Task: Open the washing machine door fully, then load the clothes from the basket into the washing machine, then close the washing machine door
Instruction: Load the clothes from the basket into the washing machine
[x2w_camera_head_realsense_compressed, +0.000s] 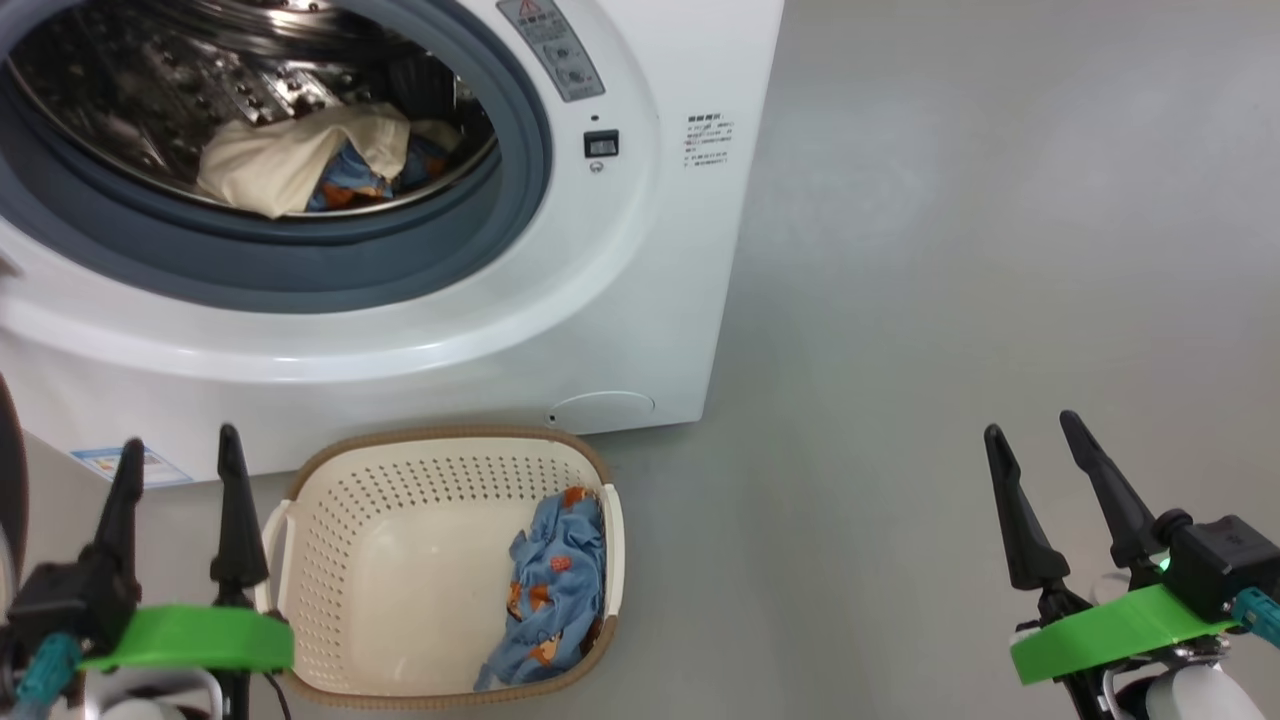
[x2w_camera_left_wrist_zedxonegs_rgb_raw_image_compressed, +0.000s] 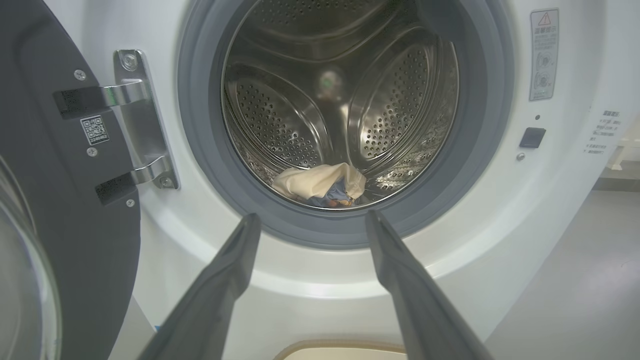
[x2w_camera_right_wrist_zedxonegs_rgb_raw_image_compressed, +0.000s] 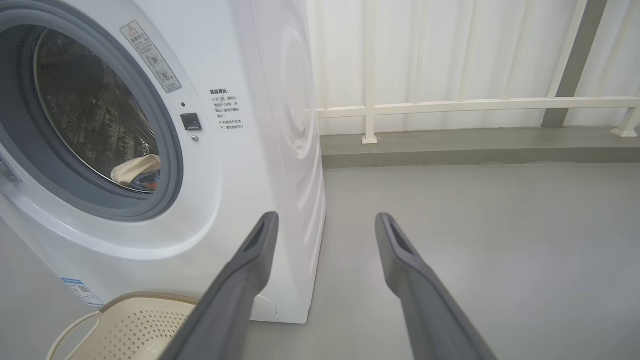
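Note:
The white washing machine (x2w_camera_head_realsense_compressed: 640, 300) stands with its door (x2w_camera_left_wrist_zedxonegs_rgb_raw_image_compressed: 55, 210) swung wide to the left on its hinge. Cream and blue clothes (x2w_camera_head_realsense_compressed: 300, 160) lie at the front of the steel drum (x2w_camera_left_wrist_zedxonegs_rgb_raw_image_compressed: 340, 100). On the floor before the machine sits the cream basket (x2w_camera_head_realsense_compressed: 330, 600), with one light blue garment (x2w_camera_head_realsense_compressed: 555, 590) with orange prints against its right wall. My left gripper (x2w_camera_head_realsense_compressed: 180, 455) is open and empty, just left of the basket. My right gripper (x2w_camera_head_realsense_compressed: 1030, 430) hangs open and empty over bare floor at the far right.
Grey floor (x2w_camera_head_realsense_compressed: 1000, 250) spreads to the right of the machine. A white railing (x2w_camera_right_wrist_zedxonegs_rgb_raw_image_compressed: 475, 105) and pale wall panels close off the back in the right wrist view.

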